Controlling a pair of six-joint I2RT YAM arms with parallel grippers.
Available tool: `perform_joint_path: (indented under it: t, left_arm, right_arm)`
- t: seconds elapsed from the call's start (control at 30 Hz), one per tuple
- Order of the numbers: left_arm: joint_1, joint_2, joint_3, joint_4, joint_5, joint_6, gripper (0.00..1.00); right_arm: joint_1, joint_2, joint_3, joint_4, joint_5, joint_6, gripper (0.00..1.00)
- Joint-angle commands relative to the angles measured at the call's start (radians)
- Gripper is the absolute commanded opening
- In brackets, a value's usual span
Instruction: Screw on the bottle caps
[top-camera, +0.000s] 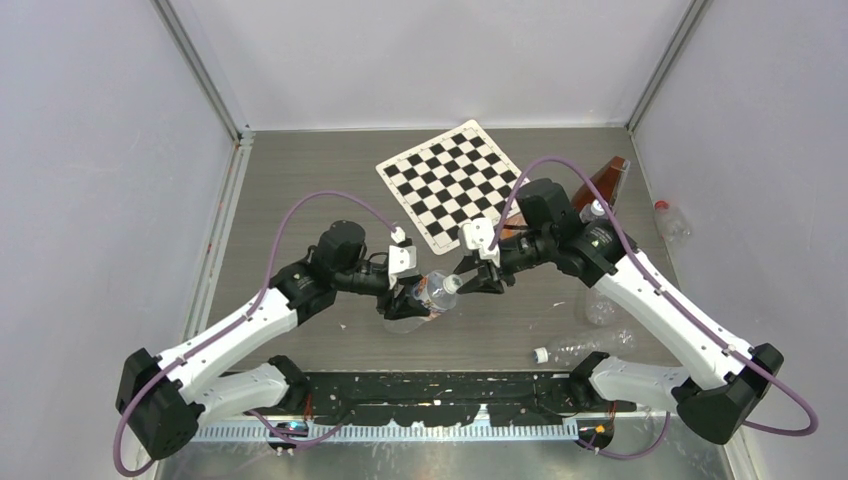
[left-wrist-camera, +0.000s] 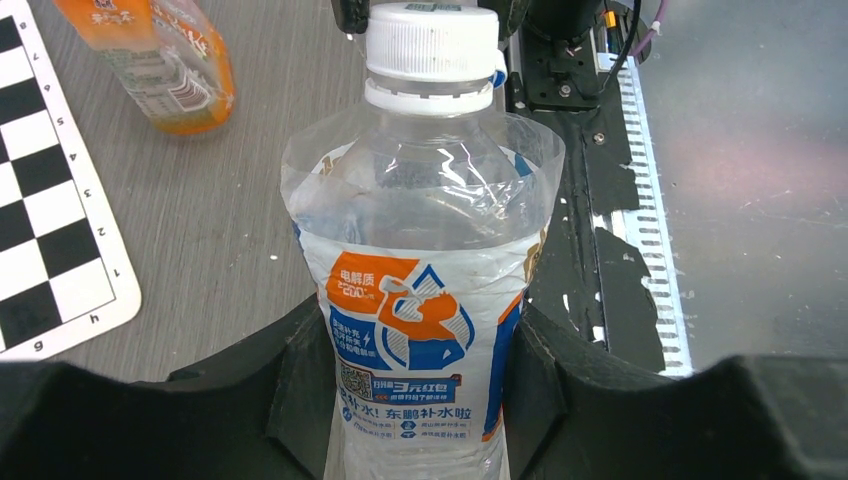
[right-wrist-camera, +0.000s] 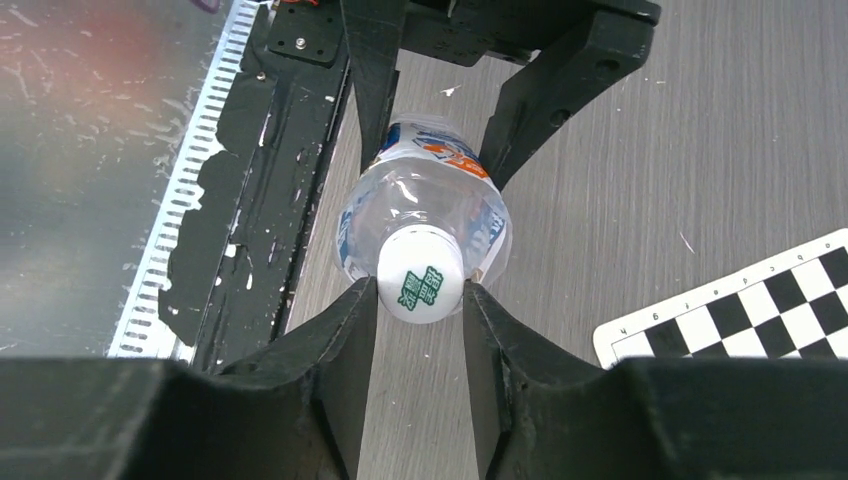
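A clear water bottle (top-camera: 432, 293) with a blue and orange label is held off the table, tilted cap end up between the two arms. My left gripper (top-camera: 405, 300) is shut on its labelled body (left-wrist-camera: 425, 250), one finger on each side. A white bottle cap (right-wrist-camera: 420, 287) with green print sits on the bottle's neck. My right gripper (right-wrist-camera: 420, 300) has its two fingertips pressed against opposite sides of that cap. In the left wrist view the cap (left-wrist-camera: 432, 45) shows at the top, with the right gripper dark behind it.
A checkerboard sheet (top-camera: 455, 185) lies at the back centre. An orange-brown bottle (top-camera: 603, 183) lies behind the right arm. Clear bottles lie at the right (top-camera: 672, 222) and front right (top-camera: 590, 345), the latter with a white cap (top-camera: 540, 354). A black base rail (top-camera: 440, 400) runs along the near edge.
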Motion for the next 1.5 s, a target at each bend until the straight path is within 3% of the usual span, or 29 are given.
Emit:
perform_joint_path:
  t: [0.0,0.17,0.33,0.4,0.53,0.67,0.73,0.8,0.87,0.9,0.97,1.03,1.17,1.3,1.47]
  left_arm:
    - [0.005,0.008,0.052,0.005,0.051,0.004,0.00]
    - [0.005,0.016,0.063,0.003,0.054,0.007,0.00]
    - [0.005,0.005,0.068,0.033,0.000,0.006,0.00]
    - [0.005,-0.012,0.054,0.075,-0.069,0.001,0.00]
    - [-0.014,-0.063,-0.012,0.234,-0.252,0.008,0.00]
    - [-0.117,-0.095,-0.083,0.342,-0.541,0.150,0.00]
    - [-0.172,-0.099,-0.115,0.388,-0.689,0.220,0.01]
    - [-0.190,-0.099,-0.132,0.403,-0.741,0.228,0.01]
    - [-0.189,-0.103,-0.130,0.367,-0.760,0.214,0.01]
    - [-0.185,-0.107,-0.128,0.344,-0.756,0.202,0.01]
    - [-0.152,-0.114,-0.118,0.276,-0.698,0.166,0.01]
    - [-0.095,-0.119,-0.103,0.197,-0.581,0.121,0.01]
    - [-0.007,-0.105,-0.048,0.051,-0.329,0.091,0.01]
    - [0.008,-0.057,0.017,-0.033,-0.170,0.097,0.01]
    - [0.008,0.007,0.074,-0.061,-0.044,0.092,0.01]
  right_arm:
    - [0.001,0.021,0.049,0.013,-0.062,-0.009,0.41]
    - [0.000,0.044,0.064,0.000,-0.075,-0.001,0.37]
    - [0.001,0.092,0.092,-0.012,-0.072,0.149,0.16]
    - [0.000,0.117,0.093,0.043,-0.025,0.345,0.07]
    - [0.001,0.134,0.066,0.187,0.218,0.904,0.05]
    - [0.000,0.123,0.022,0.260,0.442,1.415,0.01]
    - [0.001,0.115,0.009,0.276,0.508,1.526,0.01]
    - [0.000,0.105,0.005,0.291,0.543,1.553,0.01]
    - [0.001,0.088,0.009,0.332,0.512,1.456,0.12]
    - [0.001,0.073,0.017,0.352,0.455,1.389,0.26]
    - [0.000,0.045,0.042,0.322,0.381,1.167,0.48]
    - [-0.001,0.016,0.063,0.253,0.312,0.911,0.61]
    - [0.001,-0.053,0.048,0.120,0.196,0.323,0.68]
    - [0.000,-0.071,0.031,0.052,0.127,0.096,0.68]
    - [0.001,-0.011,0.098,-0.055,0.036,-0.030,0.66]
